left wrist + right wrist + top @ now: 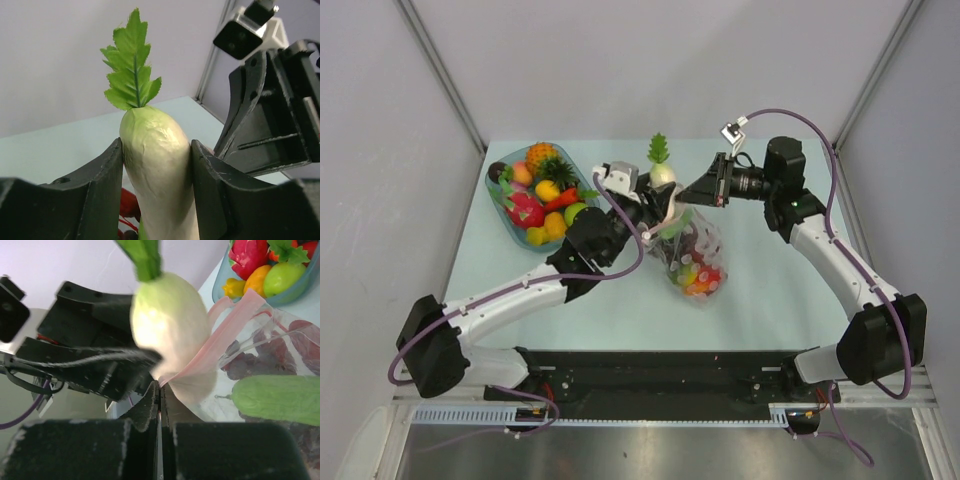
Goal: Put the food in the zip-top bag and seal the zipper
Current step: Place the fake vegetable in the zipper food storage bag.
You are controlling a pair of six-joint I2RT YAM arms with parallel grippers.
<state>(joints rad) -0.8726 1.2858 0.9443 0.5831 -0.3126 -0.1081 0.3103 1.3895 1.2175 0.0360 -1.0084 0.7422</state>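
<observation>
My left gripper [658, 190] is shut on a pale white-green toy radish [157, 170] with a green leaf top, held upright over the mouth of the zip-top bag [692, 255]. The radish also shows in the top view [662, 172] and the right wrist view [170, 322]. My right gripper [161, 388] is shut on the bag's pink zipper strip [227, 330] and holds the mouth up. The clear bag holds several toy foods, among them purple grapes [250, 360] and a green piece [277, 399]. More toy food fills the blue-green tray [503, 209].
The tray stands at the back left of the pale table [770, 300], with a pineapple [541, 157], a red piece [525, 211] and several others. The right gripper's body [272, 120] is close beside the radish. Grey walls enclose the table.
</observation>
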